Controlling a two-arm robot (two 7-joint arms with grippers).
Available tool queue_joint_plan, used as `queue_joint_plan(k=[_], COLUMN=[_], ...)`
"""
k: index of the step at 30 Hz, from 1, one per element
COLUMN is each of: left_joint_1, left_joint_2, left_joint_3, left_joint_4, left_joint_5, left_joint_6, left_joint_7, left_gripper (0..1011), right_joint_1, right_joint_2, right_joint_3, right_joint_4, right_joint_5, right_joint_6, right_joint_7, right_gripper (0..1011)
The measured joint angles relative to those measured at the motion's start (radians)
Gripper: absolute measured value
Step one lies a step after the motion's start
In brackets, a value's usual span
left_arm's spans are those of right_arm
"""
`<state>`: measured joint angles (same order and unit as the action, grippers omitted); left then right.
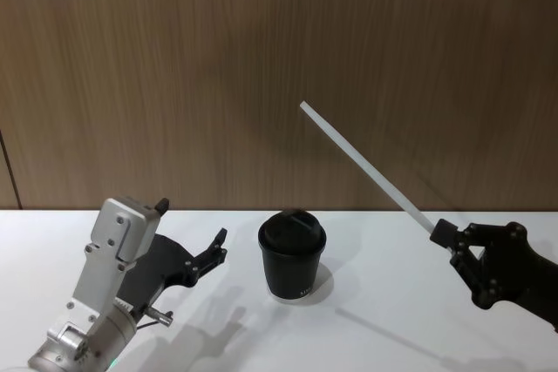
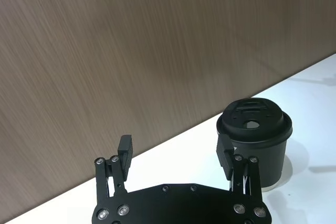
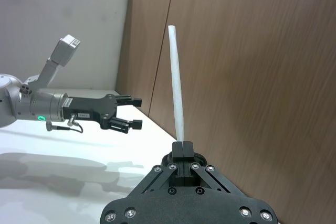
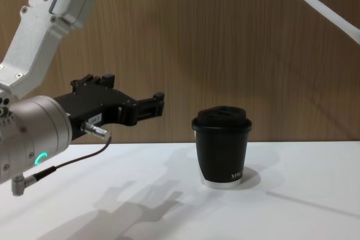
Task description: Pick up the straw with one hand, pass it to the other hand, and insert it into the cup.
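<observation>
The white straw (image 1: 366, 165) slants up and to the left from my right gripper (image 1: 445, 234), which is shut on its lower end at the right, above the table. In the right wrist view the straw (image 3: 177, 93) rises from the closed fingertips of that gripper (image 3: 182, 148). The black lidded cup (image 1: 292, 259) stands upright mid-table, also seen in the chest view (image 4: 221, 147). My left gripper (image 1: 193, 224), on its silver wrist, hovers open and empty just left of the cup. In the left wrist view the cup (image 2: 254, 140) sits just past one finger (image 2: 226, 153). The straw (image 4: 315, 1) crosses the chest view's upper right.
The white table (image 1: 392, 320) runs back to a brown wood-panel wall (image 1: 261, 58) close behind the cup. A grey cable (image 4: 73, 158) loops under the left wrist.
</observation>
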<state>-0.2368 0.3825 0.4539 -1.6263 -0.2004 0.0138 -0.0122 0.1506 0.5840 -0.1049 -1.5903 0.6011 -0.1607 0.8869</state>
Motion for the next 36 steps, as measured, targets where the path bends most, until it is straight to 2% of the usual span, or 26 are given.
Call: queue_joint_plan(k=[5,12,21,34,36], left_joint_1=[0.002,0.009,0.019,0.015,0.010], left_joint_2=[0.008,0.023,0.045,0.073,0.078], left_joint_3=[-0.004,-0.022,-0.066,-0.105,-0.110], left_joint_4=[-0.008,-0.030,-0.074,-0.109,-0.113], left_joint_5=[-0.006,-0.054,-0.183,-0.358,-0.402], left_joint_6=[-0.003,-0.009,0.002,0.039,0.049], left_joint_7=[-0.019,-0.074,-0.196,-0.365,-0.408], left_gripper=[1003,1003,1003,1003,1003], right_joint_1=[0.001,0.001,0.001,0.001,0.001], right_joint_2=[-0.001,-0.001,-0.002,-0.002,-0.002], right_joint_3=[-0.002,-0.004,-0.005,-0.005,-0.005], right_joint_4=[-0.001,-0.002,-0.003,-0.003,-0.003], right_joint_5=[0.003,0.004,0.005,0.006,0.006], right_joint_6=[0.000,0.001,0.001,0.001,0.001], right_joint_7=[-0.001,-0.002,-0.002,-0.002,-0.002], right_gripper=[0,1,0,1,1])
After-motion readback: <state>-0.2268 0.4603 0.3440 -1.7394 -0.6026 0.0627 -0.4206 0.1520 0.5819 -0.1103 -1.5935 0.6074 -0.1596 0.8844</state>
